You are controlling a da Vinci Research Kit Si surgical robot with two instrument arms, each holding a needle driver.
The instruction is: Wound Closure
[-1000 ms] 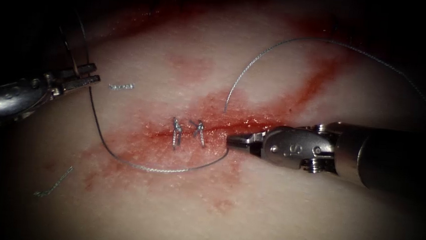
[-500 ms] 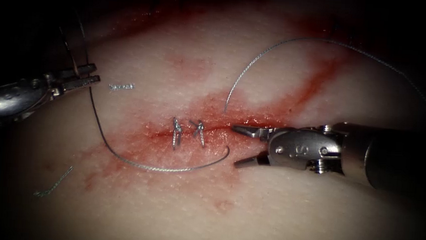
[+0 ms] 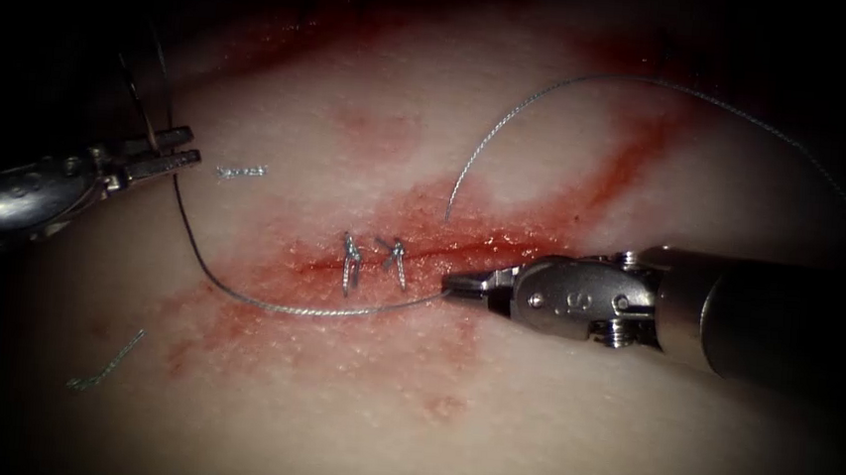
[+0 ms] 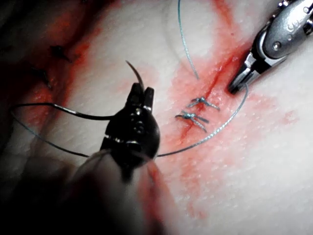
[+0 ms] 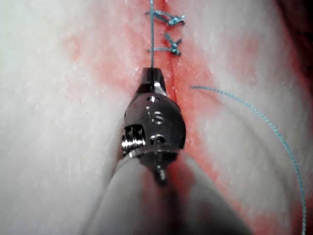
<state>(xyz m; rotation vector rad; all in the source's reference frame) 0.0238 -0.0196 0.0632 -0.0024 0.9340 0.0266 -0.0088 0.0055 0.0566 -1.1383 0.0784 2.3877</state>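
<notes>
My left tool (image 3: 166, 150) sits at the far left with its jaws shut on the curved needle (image 3: 149, 109), gripped near its pointed end, clear of the tissue (image 3: 529, 424). The needle (image 4: 136, 76) rises above those jaws (image 4: 142, 95). The thread (image 3: 289, 308) sags from the needle across the tissue to my right tool (image 3: 454, 284), whose jaws are shut on it just right of two knotted stitches (image 3: 350, 262) on the cut (image 3: 462, 245). From the right wrist, the thread (image 5: 152, 44) runs straight out of the closed tips (image 5: 152, 73).
A second strand (image 3: 573, 84) leaves the cut near the right tool and arcs up and off to the right. Two cut ends of thread lie loose, one (image 3: 241, 170) by the left tool and one (image 3: 104, 364) lower left. Red fluid (image 3: 628, 152) stains the tissue around the cut.
The right tool's jaws opened beside the thread's loose curl, then shut on it. The thread's loop now lies flatter and higher. The left tool has stayed still.
</notes>
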